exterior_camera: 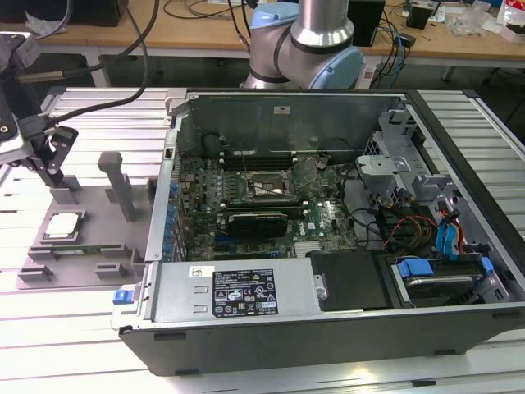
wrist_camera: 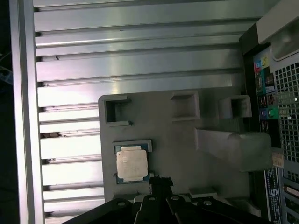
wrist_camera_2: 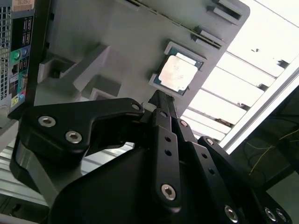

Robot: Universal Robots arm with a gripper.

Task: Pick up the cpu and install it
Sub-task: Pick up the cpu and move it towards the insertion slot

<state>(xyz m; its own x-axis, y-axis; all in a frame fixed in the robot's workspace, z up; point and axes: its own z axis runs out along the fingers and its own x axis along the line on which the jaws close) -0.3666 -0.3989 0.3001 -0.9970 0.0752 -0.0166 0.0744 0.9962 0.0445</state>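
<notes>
The cpu lies flat in a shallow square recess of the grey tray, which sits on the slatted metal table just beside the open computer case, on the exterior view's left. Its pale silver top faces up.

The pincer hangs over the far part of the same tray, its black fingers drawn together to a single narrow tip and gripping nothing. In the exterior view the cpu sits nearer the camera than that tip, apart from it, with bare tray between the two.

Both wrist views look down along the fingers. In the second wrist view the closed tip of the pincer comes up just short of one edge of the cpu but does not overlap the chip. The first wrist view shows the same — pincer beside the cpu, off one edge of its recess. The tip is well above the tray surface, not touching it.

Inside the case, the black socket frame on the motherboard is well apart from the cpu.
</notes>
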